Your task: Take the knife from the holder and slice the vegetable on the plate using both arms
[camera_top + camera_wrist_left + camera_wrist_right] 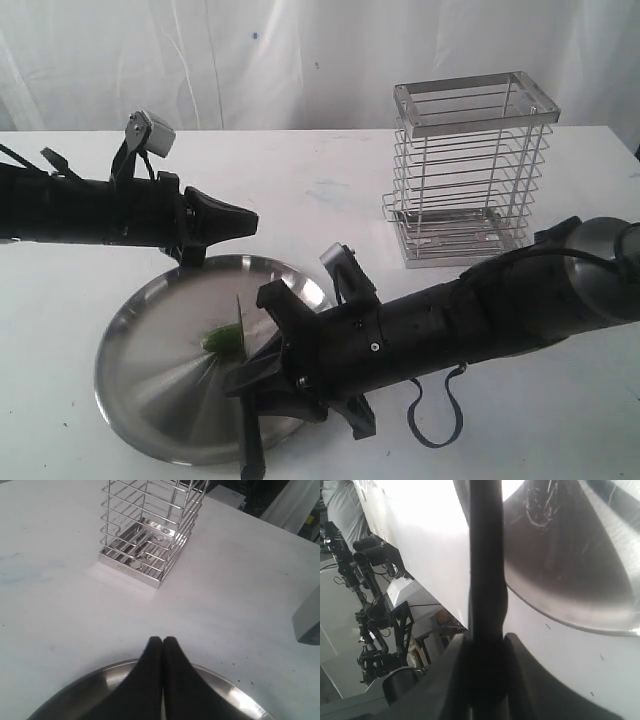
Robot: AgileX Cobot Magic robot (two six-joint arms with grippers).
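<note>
Exterior view: right arm (480,310) lies low across the counter (330,190), coming in from the right. I see the right tool (250,385) clamped on the knife (240,325) by its black handle. The blade crosses the plate (150,400) right at the green vegetable (222,340) near the middle — contact I can't confirm. Left arm (80,210) reaches in level from the left. The left tool (250,220) has its fingers pressed together, tips above the plate's far rim — aimed toward the holder (470,170), which stands well apart.
</note>
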